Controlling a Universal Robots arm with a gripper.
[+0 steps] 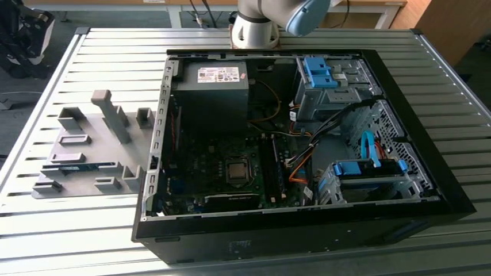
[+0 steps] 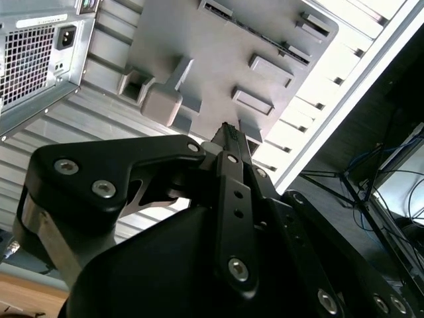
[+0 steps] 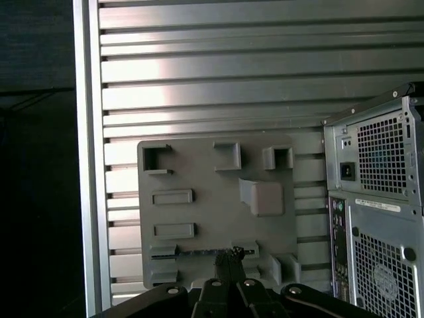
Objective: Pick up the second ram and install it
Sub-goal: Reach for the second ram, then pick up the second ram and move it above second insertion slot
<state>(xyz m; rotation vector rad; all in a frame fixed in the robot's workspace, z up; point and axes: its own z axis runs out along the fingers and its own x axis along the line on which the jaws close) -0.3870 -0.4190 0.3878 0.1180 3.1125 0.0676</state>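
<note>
The second ram is a thin blue stick lying in a slot of the grey fixture plate, at the exterior view's left of the open computer case. In the first wrist view the ram appears as a dark thin strip on the plate, just past my fingertips. My gripper hangs well above the plate with its black fingers together and nothing between them. In the second wrist view the gripper points toward the plate.
The case stands on a slatted metal table, with the motherboard, power supply and blue drive cages inside. The case's rear panel lies close beside the plate. Raised blocks stand on the plate. The arm's base sits behind the case.
</note>
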